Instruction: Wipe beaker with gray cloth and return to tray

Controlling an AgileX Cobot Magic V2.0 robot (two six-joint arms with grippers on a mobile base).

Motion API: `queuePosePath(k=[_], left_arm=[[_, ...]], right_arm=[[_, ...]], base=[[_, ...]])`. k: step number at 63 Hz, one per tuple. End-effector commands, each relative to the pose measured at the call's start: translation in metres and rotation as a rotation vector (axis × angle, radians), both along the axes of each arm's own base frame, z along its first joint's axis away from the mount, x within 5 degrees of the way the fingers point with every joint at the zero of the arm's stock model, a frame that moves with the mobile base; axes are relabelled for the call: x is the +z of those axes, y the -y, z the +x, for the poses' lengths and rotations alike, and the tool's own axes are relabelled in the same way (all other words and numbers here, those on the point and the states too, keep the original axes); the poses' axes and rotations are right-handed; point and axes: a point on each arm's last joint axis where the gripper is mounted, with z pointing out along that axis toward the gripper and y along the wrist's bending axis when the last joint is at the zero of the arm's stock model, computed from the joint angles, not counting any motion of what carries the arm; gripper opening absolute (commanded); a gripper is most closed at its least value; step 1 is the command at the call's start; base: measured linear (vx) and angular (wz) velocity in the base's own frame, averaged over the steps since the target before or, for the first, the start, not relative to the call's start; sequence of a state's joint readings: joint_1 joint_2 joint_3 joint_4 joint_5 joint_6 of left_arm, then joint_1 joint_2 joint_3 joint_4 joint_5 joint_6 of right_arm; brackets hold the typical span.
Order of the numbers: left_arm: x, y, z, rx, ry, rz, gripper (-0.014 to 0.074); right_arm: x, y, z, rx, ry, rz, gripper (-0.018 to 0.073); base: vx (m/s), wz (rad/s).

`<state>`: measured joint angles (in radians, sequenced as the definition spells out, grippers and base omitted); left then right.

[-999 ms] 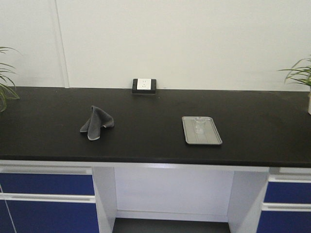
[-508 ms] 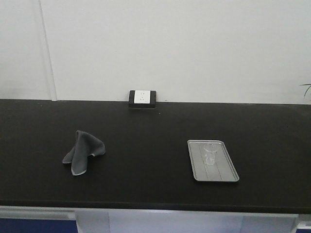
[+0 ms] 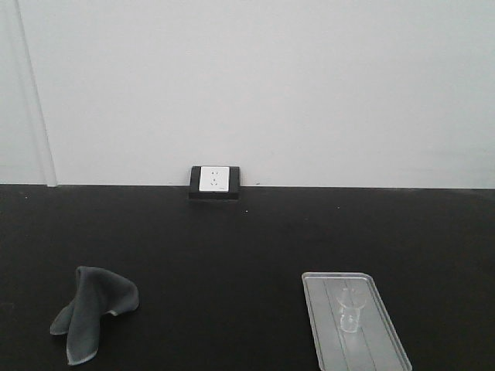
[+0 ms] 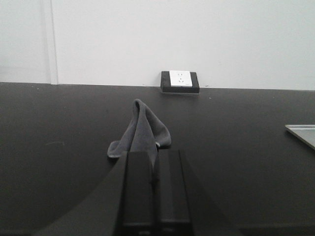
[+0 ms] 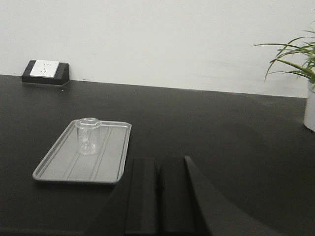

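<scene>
a matte black counter (image 3: 232, 255) runs under a plain white wall, and a black wedge-shaped box with a white socket face (image 3: 214, 180) sits at the seam at 12 o'clock in the front view. the gray cloth (image 3: 93, 309) lies at 8 o'clock, soft and folded, with a pale stitched hem; in the left wrist view it rises to a peak with one flap spread flat on the counter. well apart from it, at 4 o'clock, lies the tray (image 3: 379, 332), shallow dull silver metal with a raised rim, rounded corners and long ribs pressed along its floor. a small clear glass beaker (image 3: 350, 309) stands on the tray floor near its middle. the left gripper (image 4: 156, 156) shows two flat black slabs pressed side by side with only a thin seam between them, holding nothing, the cloth just beyond at 12 o'clock. the right gripper (image 5: 157, 161) is closed the same way and empty, with the tray and beaker at 10 o'clock. a thin-leaved green plant (image 5: 295, 54) in a white pot stands at 2 o'clock in the right wrist view.
</scene>
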<state>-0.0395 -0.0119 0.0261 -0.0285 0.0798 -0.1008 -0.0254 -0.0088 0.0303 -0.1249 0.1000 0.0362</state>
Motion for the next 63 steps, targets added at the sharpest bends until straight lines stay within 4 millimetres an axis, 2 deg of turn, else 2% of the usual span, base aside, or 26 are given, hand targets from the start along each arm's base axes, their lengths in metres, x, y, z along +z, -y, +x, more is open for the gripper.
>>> queuePosePath(k=[1, 31, 63], left_arm=[[-0.0026, -0.0004, 0.0, 0.005, 0.063, -0.014, -0.0006], [-0.0026, -0.0004, 0.0, 0.005, 0.063, -0.014, -0.0006], [-0.0026, -0.0004, 0.0, 0.005, 0.063, -0.014, -0.0006]], right_arm=[[0.0059, -0.0009, -0.0005, 0.01, 0.081, -0.016, -0.0011], [0.0059, -0.0009, -0.0005, 0.01, 0.081, -0.016, -0.0011], [0.0059, -0.0009, -0.0005, 0.01, 0.081, -0.016, -0.0011]], base=[[0.34, 0.01], [0.26, 0.03], [0.11, 0.0]])
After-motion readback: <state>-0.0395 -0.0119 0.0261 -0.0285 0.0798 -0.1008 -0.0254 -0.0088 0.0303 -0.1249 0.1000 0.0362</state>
